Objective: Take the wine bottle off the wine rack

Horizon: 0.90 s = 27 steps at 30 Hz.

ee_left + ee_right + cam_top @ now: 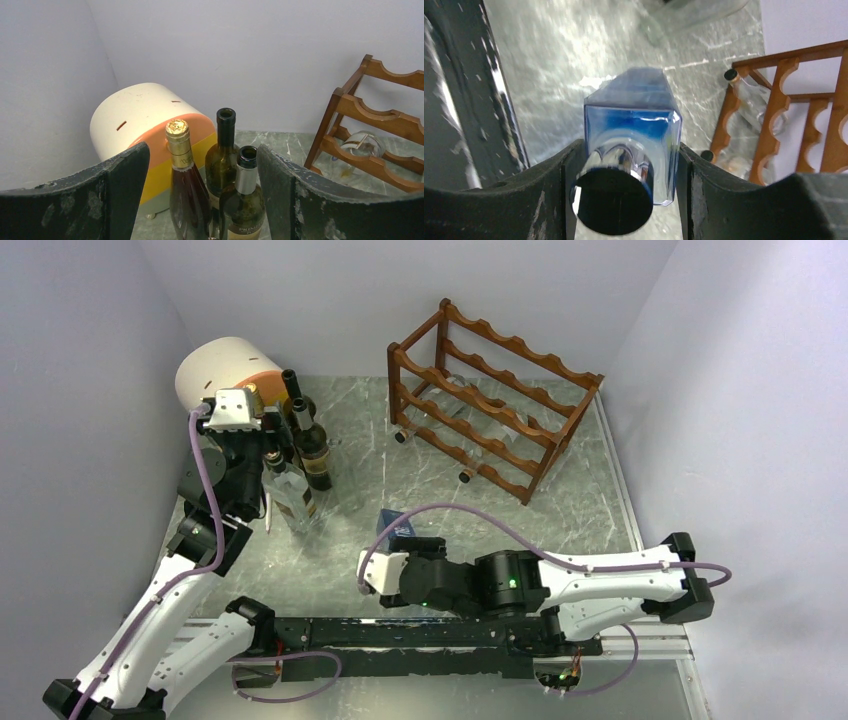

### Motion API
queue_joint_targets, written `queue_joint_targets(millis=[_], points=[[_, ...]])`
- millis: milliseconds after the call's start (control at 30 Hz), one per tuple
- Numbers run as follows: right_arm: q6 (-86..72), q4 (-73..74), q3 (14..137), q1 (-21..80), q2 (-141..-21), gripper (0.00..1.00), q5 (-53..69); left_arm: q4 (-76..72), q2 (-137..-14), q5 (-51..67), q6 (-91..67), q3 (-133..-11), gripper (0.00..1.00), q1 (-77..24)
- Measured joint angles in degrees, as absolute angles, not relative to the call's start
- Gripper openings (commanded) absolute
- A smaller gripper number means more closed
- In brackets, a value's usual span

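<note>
Left gripper (202,150) hangs with jaws apart, facing the standing bottles (187,185) and gripping none. My right gripper (629,150) is clamped on the blue bottle (631,115), cap toward the wrist, body pointing away. The wine rack (776,107) stands well apart, far right.
</note>
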<state>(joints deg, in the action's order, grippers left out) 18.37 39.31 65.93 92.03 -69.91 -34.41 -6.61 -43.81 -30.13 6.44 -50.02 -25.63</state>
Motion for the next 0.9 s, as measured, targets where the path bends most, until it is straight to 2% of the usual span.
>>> queue_joint_targets(millis=[167,400,633,900], points=[[13.54,32.77,68.40,91.53,-68.88,0.00,-33.95,-6.63,-43.81,-30.44,6.70,-50.02,0.82,-25.63],[5.19,29.34,78.83,84.31,-76.12,0.00,-33.93,-6.63,-44.03,-30.48,6.74,-50.02,0.82,-25.61],[-1.23,23.07,79.00,75.20,-79.72,0.00,-29.63,-6.66,-44.07,-30.50,6.76,-50.02,0.82,-25.61],[-6.37,12.97,76.88,71.48,-83.74,0.00,-23.97,-6.66,-44.25,-30.52,6.87,-50.02,0.82,-25.61]])
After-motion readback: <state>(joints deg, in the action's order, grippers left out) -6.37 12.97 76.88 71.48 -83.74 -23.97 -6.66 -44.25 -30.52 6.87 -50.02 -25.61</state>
